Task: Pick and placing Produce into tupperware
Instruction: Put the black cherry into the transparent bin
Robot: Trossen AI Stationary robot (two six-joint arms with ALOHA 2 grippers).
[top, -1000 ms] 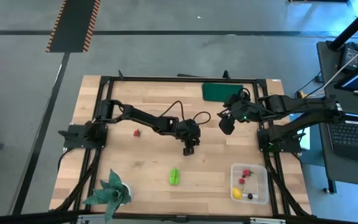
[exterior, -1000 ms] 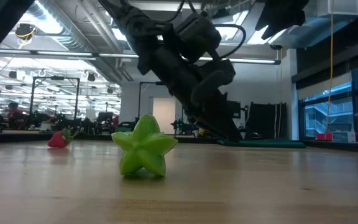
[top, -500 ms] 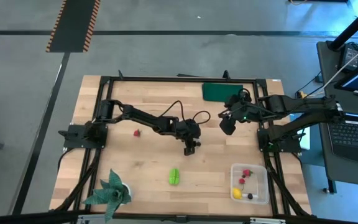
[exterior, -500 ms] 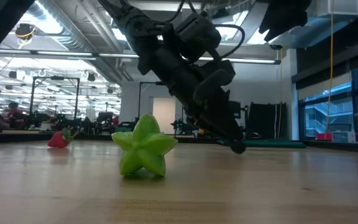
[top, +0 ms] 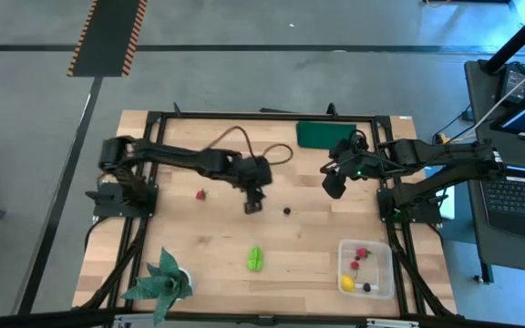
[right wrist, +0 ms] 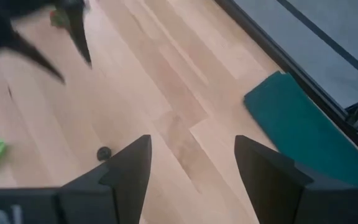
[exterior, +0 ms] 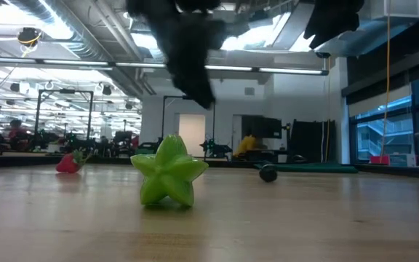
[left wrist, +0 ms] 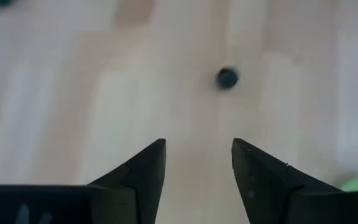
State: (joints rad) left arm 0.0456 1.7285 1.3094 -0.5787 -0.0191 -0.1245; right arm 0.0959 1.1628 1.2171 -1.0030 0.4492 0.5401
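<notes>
Green star-ridged fruit (top: 255, 258), loose dark berry (top: 287, 210), red berry (top: 200, 193) outside clear tupperware (top: 382, 250) on table.

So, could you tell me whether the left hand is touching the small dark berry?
Apart: in the high view, bare table separates the left hand from the dark berry.

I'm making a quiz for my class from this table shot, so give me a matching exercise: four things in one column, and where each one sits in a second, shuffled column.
Things:
1. green ridged fruit
2. dark berry
3. lemon
4. red berry

Places:
A. inside the tupperware, at its near corner
B. bare wood near the table middle, just right of the left tool
C. on the wood under the left arm, left part of the table
D. front middle of the table, right of the potted plant

Pairs: 1-D, 2-B, 3-A, 4-C
</notes>
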